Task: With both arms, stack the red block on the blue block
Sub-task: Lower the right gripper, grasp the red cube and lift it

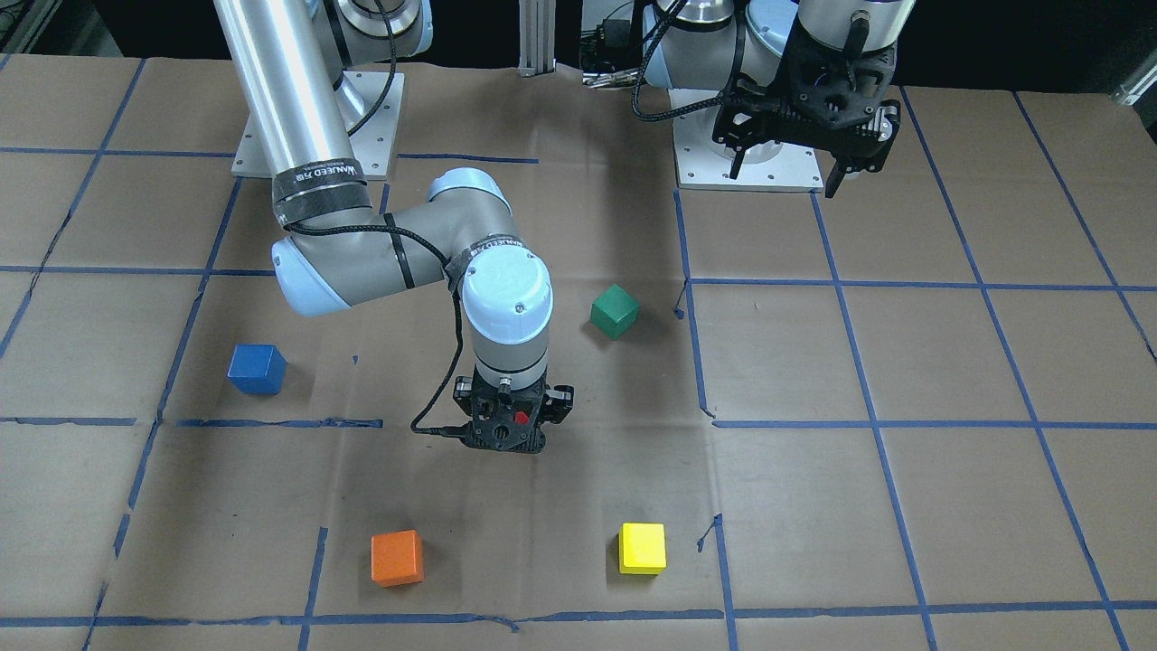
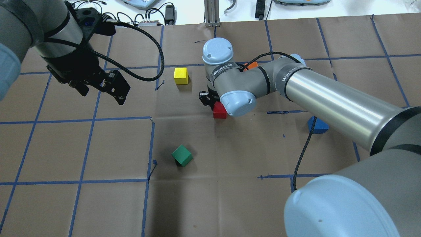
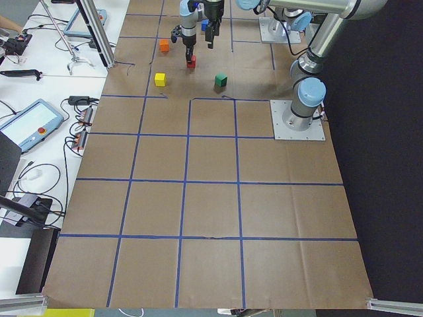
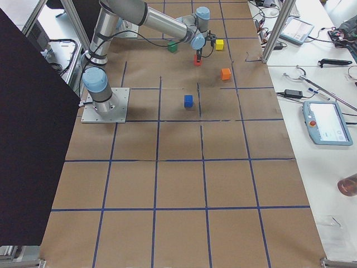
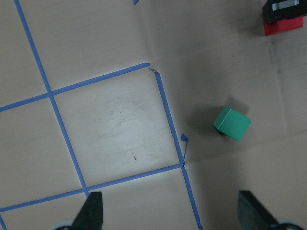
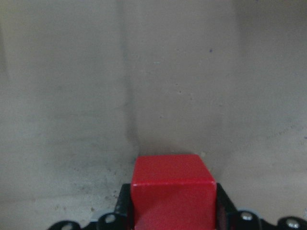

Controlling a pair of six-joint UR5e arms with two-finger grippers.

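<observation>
The red block (image 2: 219,111) sits between the fingers of my right gripper (image 1: 511,436), which points straight down near the table's middle. In the right wrist view the jaws press both sides of the red block (image 6: 172,177). I cannot tell whether it rests on the paper. The blue block (image 1: 257,369) stands alone on the robot's right side, also seen overhead (image 2: 318,125), partly behind the right arm. My left gripper (image 2: 102,93) hangs open and empty high over the left side, far from both blocks; its fingertips (image 5: 92,211) stand wide apart.
A green block (image 2: 182,155) lies tilted nearer the robot. A yellow block (image 2: 180,75) and an orange block (image 1: 397,557) stand on the far side, the orange one partly hidden overhead. The brown paper (image 1: 904,506) carries a blue tape grid.
</observation>
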